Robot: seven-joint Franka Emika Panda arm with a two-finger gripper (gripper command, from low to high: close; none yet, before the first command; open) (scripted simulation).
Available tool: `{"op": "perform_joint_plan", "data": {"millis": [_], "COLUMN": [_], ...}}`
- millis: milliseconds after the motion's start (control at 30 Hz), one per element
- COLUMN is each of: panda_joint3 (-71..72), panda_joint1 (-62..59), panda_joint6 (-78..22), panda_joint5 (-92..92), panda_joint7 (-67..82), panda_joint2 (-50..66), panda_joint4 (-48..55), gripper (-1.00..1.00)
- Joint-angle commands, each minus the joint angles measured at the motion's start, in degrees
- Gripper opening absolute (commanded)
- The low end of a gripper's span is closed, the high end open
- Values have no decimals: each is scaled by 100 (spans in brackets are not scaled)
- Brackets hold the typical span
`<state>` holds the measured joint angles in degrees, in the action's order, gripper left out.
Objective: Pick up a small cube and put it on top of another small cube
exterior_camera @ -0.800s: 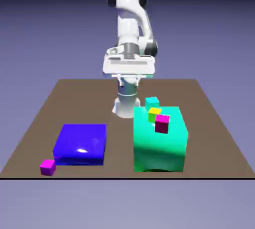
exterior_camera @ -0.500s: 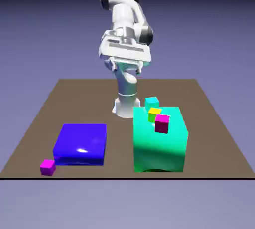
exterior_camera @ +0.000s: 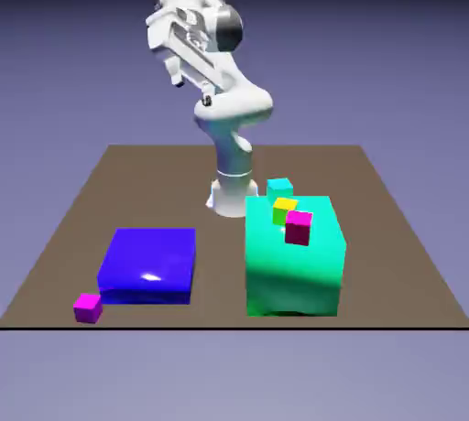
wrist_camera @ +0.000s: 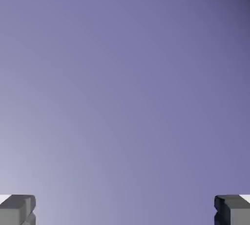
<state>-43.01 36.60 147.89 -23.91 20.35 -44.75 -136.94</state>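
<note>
Arm has swung up toward the exterior view's left; gripper [wrist_camera: 125, 210] gapes wide, empty, only backdrop between its jaws. Small cubes [exterior_camera: 88, 307] [exterior_camera: 299, 227] sit far below, probably untouched.

No readable text, labels, brands, numbers or signs anywhere.

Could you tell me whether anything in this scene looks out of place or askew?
The open two-finger gripper faces only blank backdrop, away from the table. On the big teal block, a tiny magenta cube and a small yellow-green cube sit close together; the other tiny magenta cube lies alone beside the blue slab.
</note>
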Motion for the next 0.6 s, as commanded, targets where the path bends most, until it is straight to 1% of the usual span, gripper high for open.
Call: {"op": "perform_joint_plan", "data": {"millis": [0, 567], "panda_joint3": [-171, -3071], "panda_joint1": [143, 2565], "panda_joint6": [-104, -1865], "panda_joint5": [-95, -1707], "panda_joint7": [250, 4486], "panda_joint2": [-48, -863], "panda_joint4": [96, 1718], "gripper": [0, 0]}}
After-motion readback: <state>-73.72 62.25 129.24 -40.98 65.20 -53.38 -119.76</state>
